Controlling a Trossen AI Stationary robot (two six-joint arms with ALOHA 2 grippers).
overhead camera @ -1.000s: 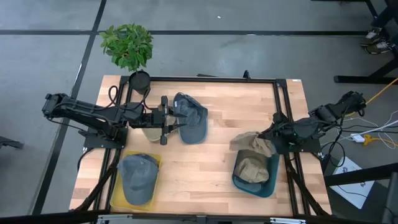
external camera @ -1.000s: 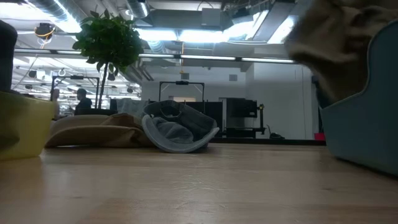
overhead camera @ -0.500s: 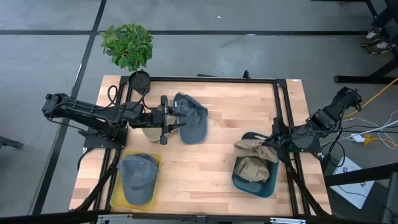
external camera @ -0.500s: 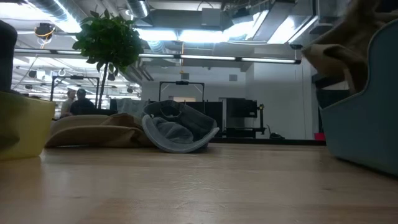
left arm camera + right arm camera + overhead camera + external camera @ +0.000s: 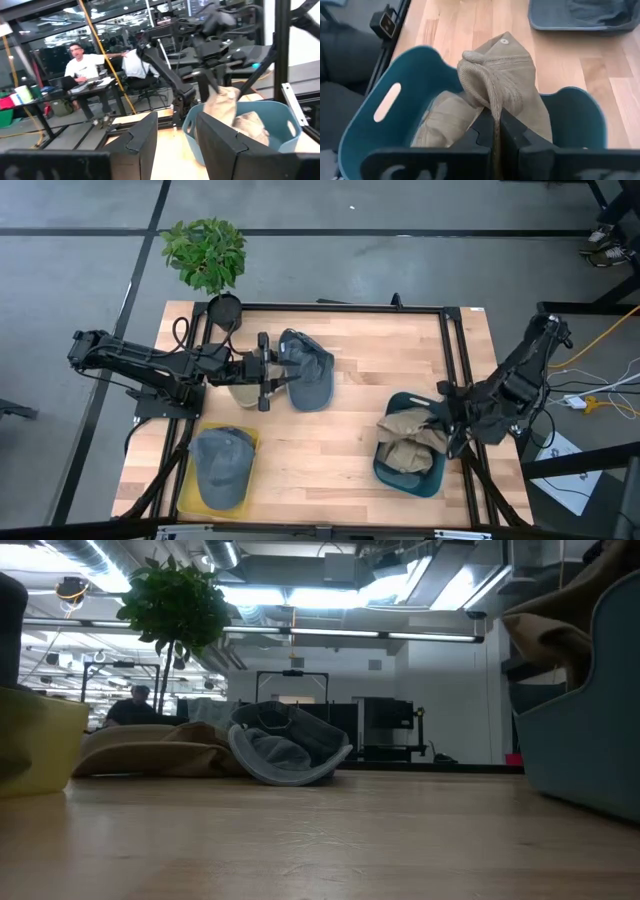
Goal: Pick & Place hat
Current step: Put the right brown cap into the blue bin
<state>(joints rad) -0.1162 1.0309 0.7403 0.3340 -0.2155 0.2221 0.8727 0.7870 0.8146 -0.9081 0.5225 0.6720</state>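
Observation:
My right gripper (image 5: 437, 420) is shut on a tan hat (image 5: 405, 423) above the teal bin (image 5: 432, 482) at the table's near right. A second tan hat (image 5: 437, 122) lies inside that bin. My left gripper (image 5: 280, 370) is open with nothing between its fingers (image 5: 145, 145). It hovers level at the table's far left, beside a blue-grey hat (image 5: 310, 370) that lies on the wood. Another tan hat (image 5: 240, 393) lies flat on the table under the left arm. My right gripper pinches a bunched fold of the tan hat's cloth (image 5: 492, 107) between its two shut fingers (image 5: 512, 132). They slant down from the table's right side. The hat droops slack past the fingertips over the bin's inside; whether it touches the hat below, I cannot tell.
A yellow bin (image 5: 190, 505) at the near left holds a grey hat (image 5: 220, 465). A potted plant (image 5: 205, 255) stands at the far left corner. A black frame (image 5: 450, 350) runs along the table's edges. Bare wood lies between the two bins.
My right gripper has carried the tan hat toward the near edge and downward, rolling as it went. The hat began beside the bin's far rim and has ended over the bin's inside, still pinched. The left arm has kept still.

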